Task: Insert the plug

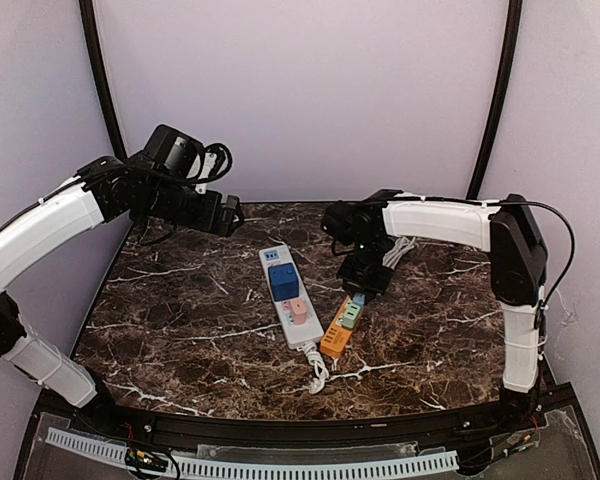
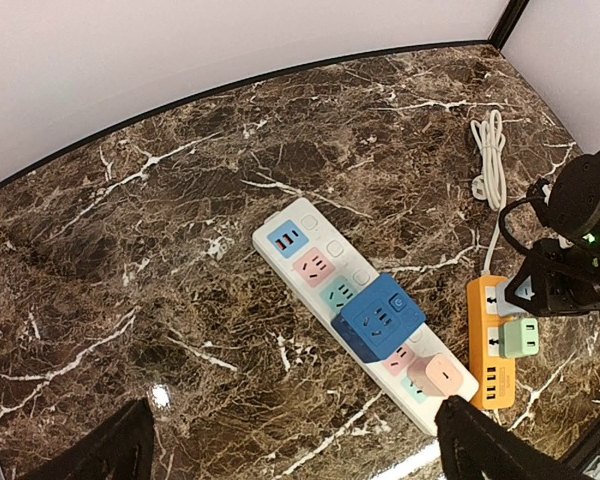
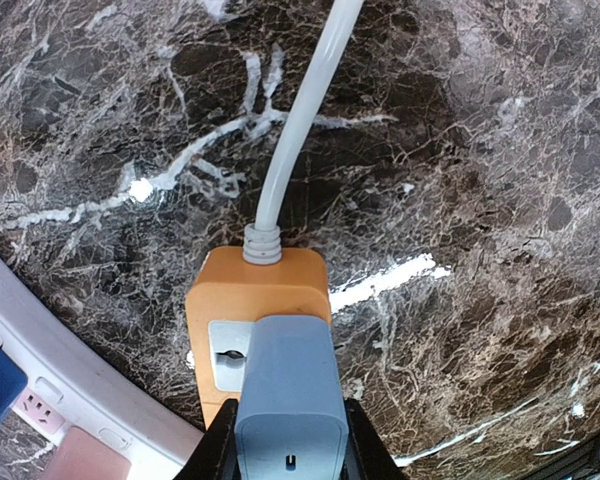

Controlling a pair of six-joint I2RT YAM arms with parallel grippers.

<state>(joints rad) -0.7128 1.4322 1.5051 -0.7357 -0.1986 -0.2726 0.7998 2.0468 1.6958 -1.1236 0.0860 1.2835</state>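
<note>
My right gripper (image 1: 365, 272) is shut on a grey-blue plug (image 3: 288, 395), gripped between its black fingers (image 3: 216, 452). The plug sits over the cord end of an orange power strip (image 3: 258, 290), partly covering a grey socket (image 3: 223, 352). From here I cannot tell whether the prongs are in the socket. In the left wrist view the plug (image 2: 513, 292) hangs over the orange strip (image 2: 488, 352), next to a green plug (image 2: 521, 337) seated in it. My left gripper (image 1: 230, 215) is open and empty, raised at the back left, with wide-apart fingertips (image 2: 485, 448).
A white power strip (image 1: 302, 328) lies left of the orange one and carries a blue cube adapter (image 1: 283, 279) and a pink plug (image 1: 297, 310). The orange strip's white cord (image 3: 302, 120) runs back to a coil (image 2: 488, 150). Curved black rails frame the marble table (image 1: 180, 330).
</note>
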